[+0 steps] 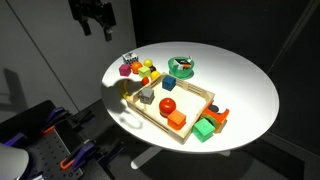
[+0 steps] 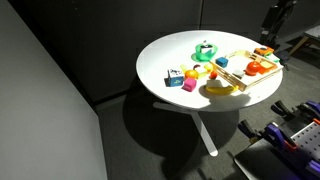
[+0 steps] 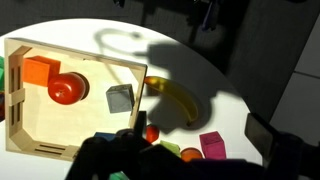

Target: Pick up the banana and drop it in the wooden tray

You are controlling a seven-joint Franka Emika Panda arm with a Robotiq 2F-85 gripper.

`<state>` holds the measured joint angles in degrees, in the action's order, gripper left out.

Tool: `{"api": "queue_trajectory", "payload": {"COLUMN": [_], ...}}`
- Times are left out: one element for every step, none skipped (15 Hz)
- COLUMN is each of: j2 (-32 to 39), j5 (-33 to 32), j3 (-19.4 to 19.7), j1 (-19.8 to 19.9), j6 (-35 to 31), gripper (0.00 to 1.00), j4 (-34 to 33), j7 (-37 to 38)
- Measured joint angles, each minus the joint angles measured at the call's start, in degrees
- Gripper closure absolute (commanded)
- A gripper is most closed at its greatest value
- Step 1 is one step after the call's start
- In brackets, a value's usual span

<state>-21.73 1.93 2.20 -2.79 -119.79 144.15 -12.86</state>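
Observation:
The banana [image 3: 176,101] is a curved yellow toy lying on the white table just outside the wooden tray [image 3: 90,125], along its short side. It also shows in an exterior view [image 2: 220,88]. The tray is pale wood with a low rim and shows in both exterior views [image 1: 196,100] [image 2: 246,89]. It holds a red ball [image 3: 65,89], an orange block [image 3: 40,70] and a grey block [image 3: 120,98]. My gripper [image 1: 97,28] hangs high above the table, open and empty. In the wrist view its dark fingers [image 3: 185,150] frame the bottom of the picture.
A round green bowl-like object [image 1: 182,66] stands behind the tray. Small toys lie next to the banana, among them a pink block [image 3: 212,146] and a green block [image 2: 187,84]. Green and orange blocks [image 1: 207,126] lie at the tray's far end. The round table's edge [image 1: 250,130] is near.

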Motion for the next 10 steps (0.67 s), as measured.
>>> {"api": "queue_trajectory", "payload": {"j2": [1.09, 2.14, 3.13, 4.02, 4.84, 5.57, 6.18, 6.57, 6.73, 6.76], "j5": [0.00, 0.00, 0.00, 0.00, 0.00, 0.00, 0.00, 0.00, 0.00, 0.00], "j3": [0.05, 0.17, 0.31, 0.45, 0.60, 0.73, 0.83, 0.84, 0.84, 0.83], "j1": [-0.10, -0.20, -0.26, -0.27, -0.27, -0.27, -0.27, -0.26, -0.26, -0.26], "j6": [-1.26, -2.54, -3.70, -4.88, -5.97, -6.89, -7.52, -7.62, -7.62, -7.62], "gripper": [0.00, 0.00, 0.00, 0.00, 0.00, 0.00, 0.00, 0.00, 0.00, 0.00], "j4": [0.00, 0.02, 0.02, 0.03, 0.03, 0.03, 0.01, 0.02, 0.03, 0.02], "j7": [-1.64, -3.43, -5.25, -6.92, -8.51, -9.79, -10.49, -10.56, -10.56, -10.56]}}
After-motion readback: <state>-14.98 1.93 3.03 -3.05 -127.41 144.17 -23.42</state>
